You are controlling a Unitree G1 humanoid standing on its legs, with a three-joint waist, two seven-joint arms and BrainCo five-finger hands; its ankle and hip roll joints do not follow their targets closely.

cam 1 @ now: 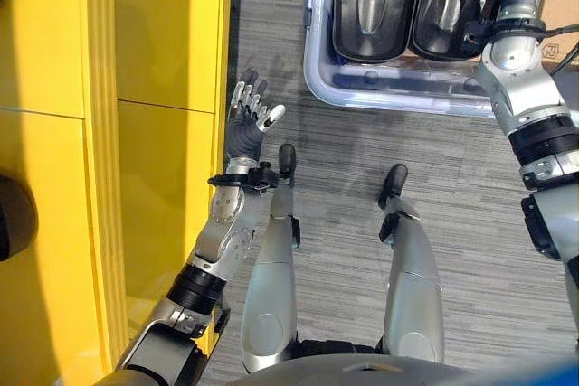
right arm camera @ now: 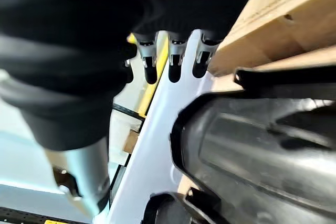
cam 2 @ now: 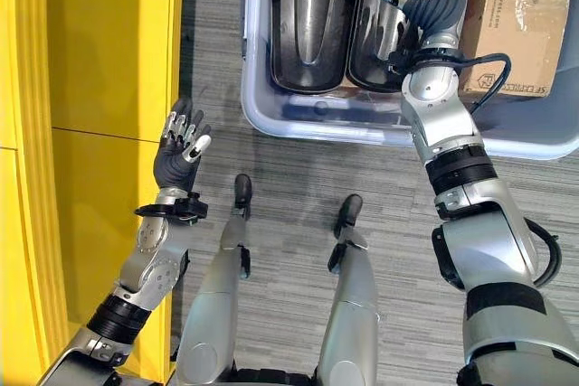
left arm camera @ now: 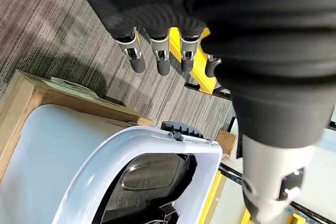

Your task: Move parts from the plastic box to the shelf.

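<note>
A clear plastic box [cam 2: 298, 119] sits on the grey carpet floor [cam 2: 289, 169] ahead of the robot. Two dark, glossy molded parts lie side by side in it: the left part [cam 2: 308, 20] and the right part [cam 2: 384, 29]. A brown cardboard box [cam 2: 520, 15] lies inside the plastic box, on the robot's right. The yellow shelf [cam 1: 154, 133] runs along the robot's left side, with nothing from the plastic box on the stretch that shows.

The right hand [cam 2: 434, 2] reaches over the plastic box, above the right part and near the cardboard box. In the right wrist view its fingers [right arm camera: 174, 61] hang fairly straight and loose, holding nothing, with the part's shiny surface [right arm camera: 262, 150] close below.

The left hand [cam 1: 249, 115] is raised beside the shelf's edge, well apart from the plastic box, its fingers spread and relaxed, empty. The left wrist view shows its fingers [left arm camera: 160, 56] straight above the carpet, with the plastic box's corner [left arm camera: 173, 142] beyond.
</note>
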